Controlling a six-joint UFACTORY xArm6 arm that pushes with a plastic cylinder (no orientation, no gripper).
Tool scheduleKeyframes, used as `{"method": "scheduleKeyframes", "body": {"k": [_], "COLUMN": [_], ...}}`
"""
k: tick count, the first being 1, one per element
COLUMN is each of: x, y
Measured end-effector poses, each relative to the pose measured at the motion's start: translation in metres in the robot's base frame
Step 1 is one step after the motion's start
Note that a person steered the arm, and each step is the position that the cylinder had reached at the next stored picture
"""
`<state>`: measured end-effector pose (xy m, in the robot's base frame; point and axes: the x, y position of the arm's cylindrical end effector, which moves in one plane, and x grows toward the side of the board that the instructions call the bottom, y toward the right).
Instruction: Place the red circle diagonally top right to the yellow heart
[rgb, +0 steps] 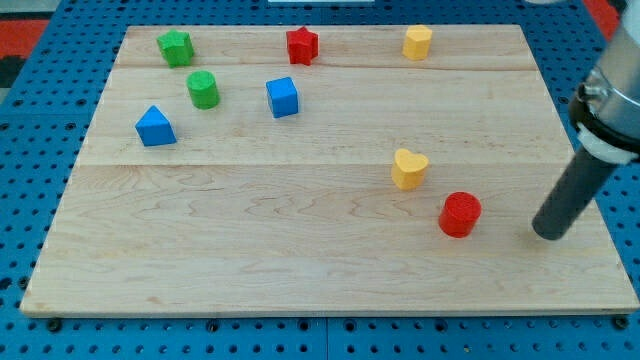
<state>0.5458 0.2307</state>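
my tip (549, 236): bare rod, no claw to open or close, at 3 o'clock of red circle (460, 214), apart | red circle at 4 o'clock of yellow heart (409, 168) | advice: swing under to 6 o'clock, push toward 12, halt at heart's 1–2 o'clock without grazing heart

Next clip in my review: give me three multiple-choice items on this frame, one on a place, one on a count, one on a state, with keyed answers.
1. Where is the red circle relative to the yellow heart?
A. upper right
B. lower right
C. directly left

2. How many blue blocks lie on the board?
A. one
B. two
C. three

3. My tip is:
A. touching the red circle
B. apart from it, at the view's right
C. on the yellow heart

Answers: B, the circle sits below and right of the heart; B, a blue cube and blue triangle; B, bare wood shows between them.
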Motion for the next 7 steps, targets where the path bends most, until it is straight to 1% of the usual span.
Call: {"method": "scheduleKeyframes", "body": {"k": [1, 2, 3, 4, 5, 6, 7], "x": [0.02, 0.01, -0.033, -0.075, -0.077, -0.026, -0.002], "y": [-0.043, -0.102, -0.054, -0.02, 0.022, 0.023, -0.036]}}
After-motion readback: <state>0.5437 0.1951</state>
